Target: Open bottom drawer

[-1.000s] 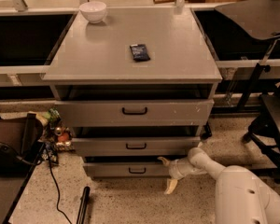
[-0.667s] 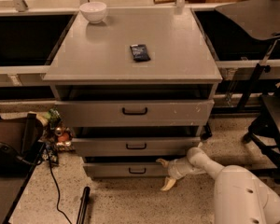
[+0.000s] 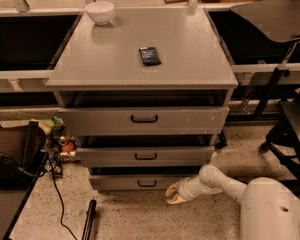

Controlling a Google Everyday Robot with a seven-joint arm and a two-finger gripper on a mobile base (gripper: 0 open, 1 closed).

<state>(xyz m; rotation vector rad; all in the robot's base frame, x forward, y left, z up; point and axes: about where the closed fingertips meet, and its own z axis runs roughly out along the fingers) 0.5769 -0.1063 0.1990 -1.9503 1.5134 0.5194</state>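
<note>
The grey cabinet (image 3: pixel 140 49) has three drawers, all slightly out. The bottom drawer (image 3: pixel 115 183) is the narrowest and lowest, with a small black loop handle (image 3: pixel 147 184) at its centre. My gripper (image 3: pixel 173 194) is low near the floor, just in front of the bottom drawer's right part. It is a short way right of and slightly below the handle and does not hold it. My white arm (image 3: pixel 225 181) reaches in from the lower right. The middle drawer (image 3: pixel 110 156) and the top drawer (image 3: pixel 100 120) lie above.
A white bowl (image 3: pixel 100 11) and a dark packet (image 3: pixel 150 55) lie on the cabinet top. A black bag (image 3: pixel 12 154), clutter (image 3: pixel 60 141) and a cable (image 3: pixel 57 194) are at the left. A black rod (image 3: pixel 88 219) lies on the floor. A chair (image 3: pixel 290 119) stands at the right.
My gripper has shifted a little left, closer to the bottom drawer's handle. The drawers have not visibly moved.
</note>
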